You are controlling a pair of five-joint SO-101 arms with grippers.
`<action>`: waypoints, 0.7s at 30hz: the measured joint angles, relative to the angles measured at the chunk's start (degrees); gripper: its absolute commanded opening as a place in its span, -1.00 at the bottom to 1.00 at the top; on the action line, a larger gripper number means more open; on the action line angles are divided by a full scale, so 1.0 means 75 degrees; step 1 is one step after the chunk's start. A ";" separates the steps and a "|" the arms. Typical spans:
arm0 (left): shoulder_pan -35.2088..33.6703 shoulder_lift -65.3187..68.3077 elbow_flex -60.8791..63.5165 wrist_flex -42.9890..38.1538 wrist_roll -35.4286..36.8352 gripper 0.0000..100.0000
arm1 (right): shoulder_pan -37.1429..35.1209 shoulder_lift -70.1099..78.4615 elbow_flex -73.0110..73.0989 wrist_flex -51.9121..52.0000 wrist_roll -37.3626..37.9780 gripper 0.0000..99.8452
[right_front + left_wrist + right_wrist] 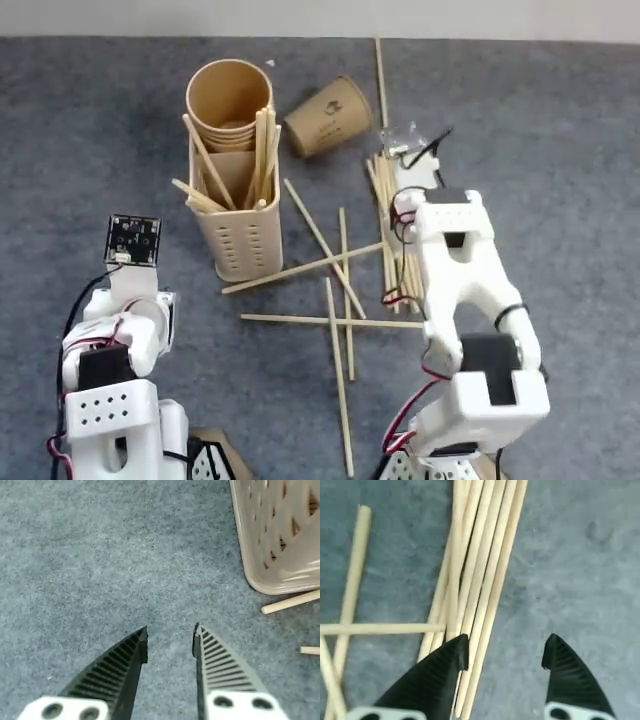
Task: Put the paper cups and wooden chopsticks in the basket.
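Now the right pincer (508, 647), jaws apart, hangs by the chopstick bundle (485, 555); sticks run along its reach, beneath one jaw.

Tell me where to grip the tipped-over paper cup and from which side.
Come from above and close across the middle of the paper cup. It lies on its side beside the basket, its round wall facing up and free on both flanks.

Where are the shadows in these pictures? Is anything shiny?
High view: a faint, soft shadow on the carpet left of the basket and its cups, with no glare. Right wrist view: the chopstick bundle throws no dark band on the carpet beside it. Left wrist view: even light, with a thin shadow under the basket's edge.
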 measured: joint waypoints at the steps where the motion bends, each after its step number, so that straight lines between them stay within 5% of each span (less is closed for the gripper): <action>1: 0.0000 0.0000 0.0000 0.0000 0.0000 -0.67 | 0.0000 0.0176 0.0000 -0.0082 0.0000 -0.51; 6: 0.0000 0.0000 0.0000 0.0000 0.0000 -0.67 | 0.0035 0.0961 -0.0188 -0.0504 0.0000 -0.53; 12: 0.0000 0.0000 0.0000 0.0000 0.0000 -0.67 | 0.0188 0.1125 -0.0281 -0.0574 0.0000 -1.00; 21: 0.0000 0.0000 0.0000 0.0000 0.0000 -0.67 | 0.0457 0.1114 -0.0305 -0.0434 0.0023 -0.99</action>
